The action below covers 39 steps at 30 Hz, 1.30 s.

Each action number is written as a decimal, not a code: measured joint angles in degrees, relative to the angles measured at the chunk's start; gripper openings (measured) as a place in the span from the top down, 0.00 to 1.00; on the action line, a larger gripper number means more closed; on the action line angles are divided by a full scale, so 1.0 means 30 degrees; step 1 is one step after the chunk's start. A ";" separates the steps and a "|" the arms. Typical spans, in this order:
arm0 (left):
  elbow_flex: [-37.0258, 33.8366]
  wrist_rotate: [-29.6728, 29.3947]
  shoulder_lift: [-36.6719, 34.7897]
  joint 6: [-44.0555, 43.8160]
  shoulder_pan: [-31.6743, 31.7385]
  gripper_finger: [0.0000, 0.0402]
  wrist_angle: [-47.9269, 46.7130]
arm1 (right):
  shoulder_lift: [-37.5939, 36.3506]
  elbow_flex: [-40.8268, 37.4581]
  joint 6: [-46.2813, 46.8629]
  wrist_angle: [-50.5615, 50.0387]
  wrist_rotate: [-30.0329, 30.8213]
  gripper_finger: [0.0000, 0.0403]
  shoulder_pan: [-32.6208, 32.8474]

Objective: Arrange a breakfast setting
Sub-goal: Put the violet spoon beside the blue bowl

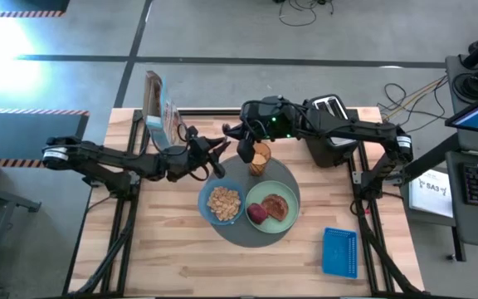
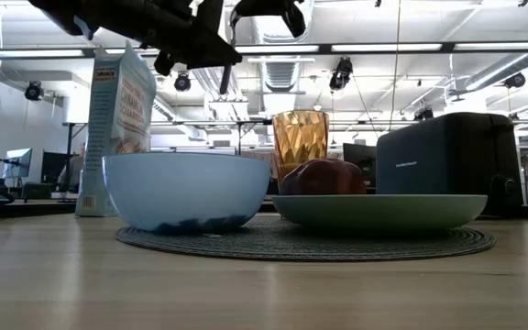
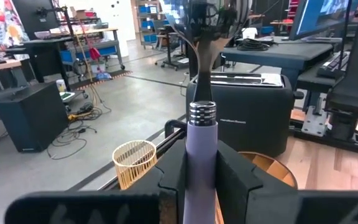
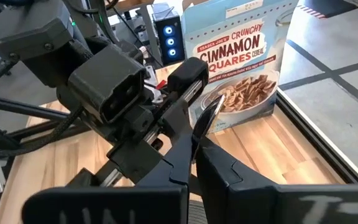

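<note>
A dark-grey woven mat [image 1: 282, 178] carries a pale blue bowl [image 1: 223, 203] and pale green plate [image 1: 272, 208]. The glass [image 1: 259, 159] is amber, the spoon [image 3: 201, 149] lavender-handled, the table [image 1: 173, 257] light wood.

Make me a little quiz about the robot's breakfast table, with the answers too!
1. True or false: the small blue bowl has cereal in it.
2. What lies on the round pale green plate? A: toast and a red fruit. B: a fried egg. C: nothing.
3. Which pincer grips the handle of the pale lilac spoon?
Key: 1 true; 2 A; 3 the left pincer.
</note>
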 joint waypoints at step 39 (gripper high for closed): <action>0.0036 0.5870 -1.0276 -2.1967 -0.2425 0.90 -2.1118 | -0.1324 -0.0389 0.0430 -1.0167 0.7246 0.67 0.0000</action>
